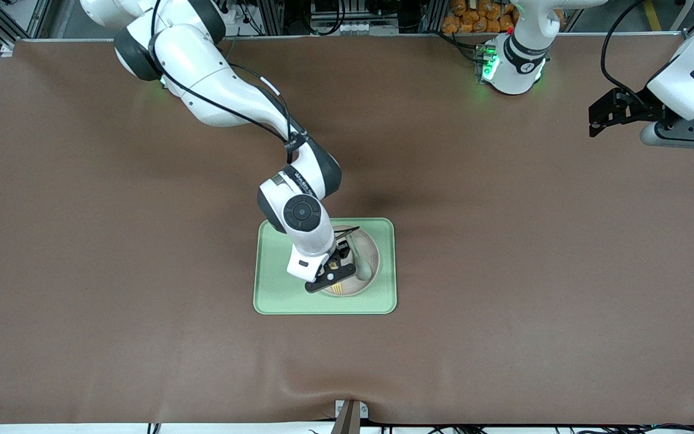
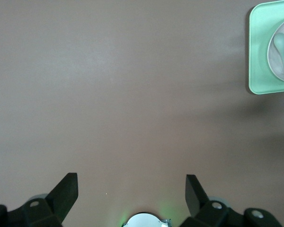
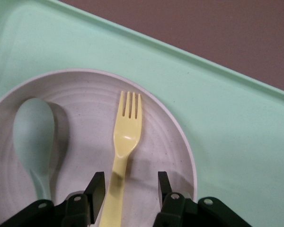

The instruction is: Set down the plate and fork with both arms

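The pale plate (image 1: 373, 248) lies on the green tray (image 1: 275, 295) in the middle of the table. On the plate rests the yellow fork (image 3: 127, 127), its tines (image 1: 338, 290) pointing toward the front camera. My right gripper (image 3: 130, 182) is low over the plate and open, its fingers on either side of the fork's handle. One finger is next to the handle and the other stands apart from it. My left gripper (image 1: 600, 120) waits open and empty over bare table at the left arm's end, and its wrist view shows the plate (image 2: 275, 61) from afar.
A muted green spoon (image 3: 33, 127) lies in the plate beside the fork. The tray's raised rim (image 3: 217, 61) surrounds the plate. Brown cloth (image 1: 503, 241) covers the table around the tray.
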Motion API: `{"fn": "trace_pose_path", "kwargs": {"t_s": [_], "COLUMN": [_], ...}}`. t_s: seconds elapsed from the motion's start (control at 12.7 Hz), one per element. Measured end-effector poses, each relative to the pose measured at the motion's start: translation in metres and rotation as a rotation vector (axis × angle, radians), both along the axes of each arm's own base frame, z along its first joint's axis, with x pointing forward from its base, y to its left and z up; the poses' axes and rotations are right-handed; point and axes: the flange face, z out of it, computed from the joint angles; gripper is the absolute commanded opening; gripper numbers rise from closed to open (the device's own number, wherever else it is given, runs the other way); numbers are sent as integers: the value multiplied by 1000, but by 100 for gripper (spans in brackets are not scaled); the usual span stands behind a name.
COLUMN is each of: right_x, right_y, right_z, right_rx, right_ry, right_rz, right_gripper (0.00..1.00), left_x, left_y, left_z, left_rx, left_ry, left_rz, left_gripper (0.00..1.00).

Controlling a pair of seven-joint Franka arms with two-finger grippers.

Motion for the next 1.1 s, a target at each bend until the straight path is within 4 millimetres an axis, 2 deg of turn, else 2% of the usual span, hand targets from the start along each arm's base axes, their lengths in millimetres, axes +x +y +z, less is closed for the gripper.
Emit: {"fn": "trace_pose_path", "kwargs": {"t_s": [0.24, 0.47, 0.71, 0.87, 1.1], "right_x": [-1, -3, -9, -10, -10], "right_y": [0, 1, 8, 9, 10], "right_z": [-7, -12, -15, -16, -15], "right_rx": [-5, -8, -11, -14, -12], "right_ry": [7, 13, 16, 15, 13], "right_rz": [1, -3, -2, 3, -19], "right_gripper": [53, 53, 29, 4, 0], "left_x": [0, 1, 2, 1, 0], "left_y": [3, 7, 15, 14, 11], "left_z": [0, 0, 0, 2, 2], "left_rx": [0, -5, -7, -7, -6], "left_ry": [1, 4, 4, 1, 0], "left_rz": [0, -71, -79, -81, -85], "left_gripper": [100, 100, 100, 100, 100]}}
